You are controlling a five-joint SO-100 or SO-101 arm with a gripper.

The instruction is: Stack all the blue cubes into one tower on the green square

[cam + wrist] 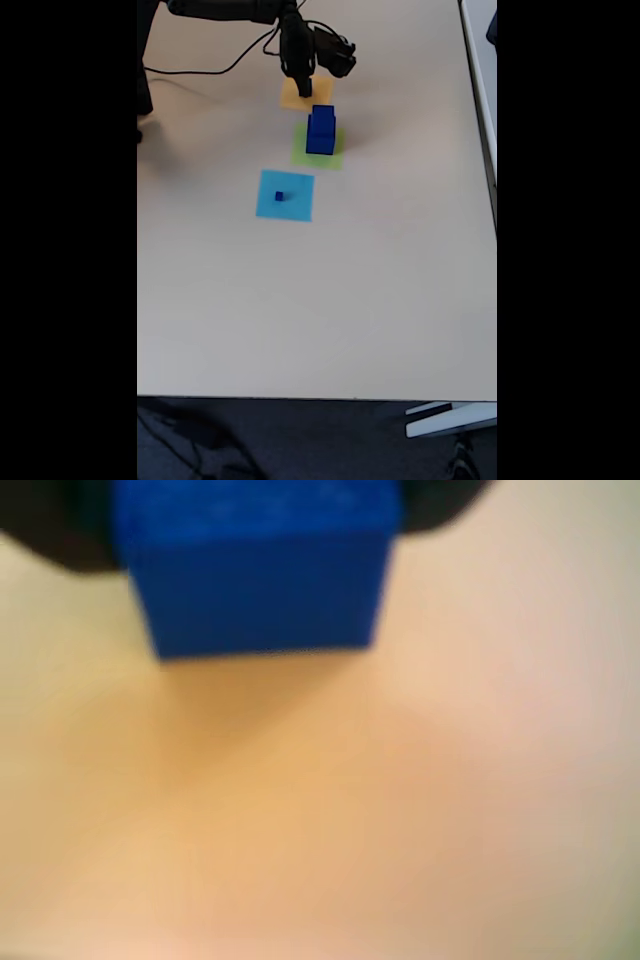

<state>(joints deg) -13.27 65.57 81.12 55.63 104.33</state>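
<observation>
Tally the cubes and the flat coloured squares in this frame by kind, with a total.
Blue cubes: 4 (stack of two, tiny cube, held cube in the claw)
Flat squares: 3 (orange square, green square, light blue square)
Total: 7

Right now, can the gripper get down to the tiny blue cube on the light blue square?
Probably yes. In the fixed view the tiny blue cube sits alone on the light blue square, with nothing around or above it. The gripper hangs over the orange-yellow square, so it must pass the blue cube tower on the green square.
</observation>
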